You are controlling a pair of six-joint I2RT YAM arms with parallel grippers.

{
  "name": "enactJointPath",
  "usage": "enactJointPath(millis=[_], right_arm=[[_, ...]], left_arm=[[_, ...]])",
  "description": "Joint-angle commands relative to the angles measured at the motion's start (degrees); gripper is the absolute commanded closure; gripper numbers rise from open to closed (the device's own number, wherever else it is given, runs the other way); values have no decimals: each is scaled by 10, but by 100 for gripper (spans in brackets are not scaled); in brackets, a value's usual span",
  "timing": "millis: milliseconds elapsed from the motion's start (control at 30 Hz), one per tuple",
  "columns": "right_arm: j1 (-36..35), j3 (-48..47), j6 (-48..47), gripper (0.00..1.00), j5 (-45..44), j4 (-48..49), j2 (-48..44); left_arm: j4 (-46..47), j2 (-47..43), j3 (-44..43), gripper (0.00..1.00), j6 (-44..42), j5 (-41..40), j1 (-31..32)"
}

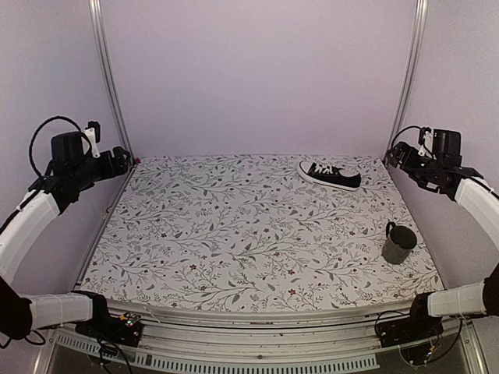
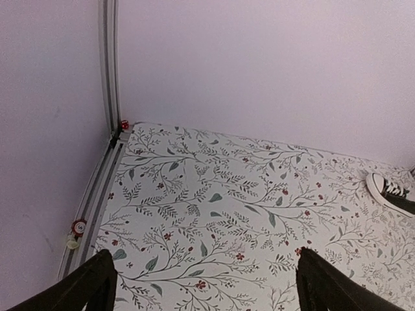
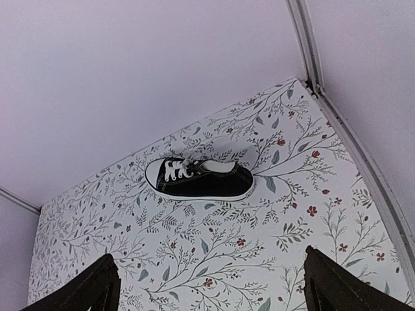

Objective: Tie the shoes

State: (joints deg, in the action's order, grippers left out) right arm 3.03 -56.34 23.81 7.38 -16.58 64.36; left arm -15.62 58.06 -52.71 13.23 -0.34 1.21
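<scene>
From above, the shoe (image 1: 330, 176) stands on its sole at the far right of the bench (image 1: 234, 234), toe leftward, well apart from the mug (image 1: 398, 244) and both arms, so I judge the reach-in comes first. The left wrist view shows the left fingers (image 2: 84, 288) spread wide over the patterned bench, only the shoe's toe at the right edge: the longer approach. The right wrist view shows the right fingers (image 3: 343, 285) spread too, the shoe side-on beyond them; come down over the white laces (image 3: 176, 170), each arm to one end, without shoving the shoe
</scene>
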Motion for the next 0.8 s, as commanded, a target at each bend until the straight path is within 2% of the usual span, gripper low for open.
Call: enactJointPath(millis=[0, 167, 333, 567, 767], right_arm=[[-19, -53, -29, 0, 102, 40, 91], [-60, -178, -80, 10, 61, -69, 270], [-67, -260, -85, 22, 32, -91, 397], [-66, -363, -43, 24, -49, -108, 540], [-58, -430, -32, 23, -55, -106, 617]], left_arm=[[60, 30, -38, 4, 18, 41, 0], [96, 43, -9, 4, 13, 27, -1], [90, 43, -1, 4, 11, 20, -1], [95, 56, -2, 4, 17, 37, -20], [96, 70, -2, 4, 31, 66, -52]])
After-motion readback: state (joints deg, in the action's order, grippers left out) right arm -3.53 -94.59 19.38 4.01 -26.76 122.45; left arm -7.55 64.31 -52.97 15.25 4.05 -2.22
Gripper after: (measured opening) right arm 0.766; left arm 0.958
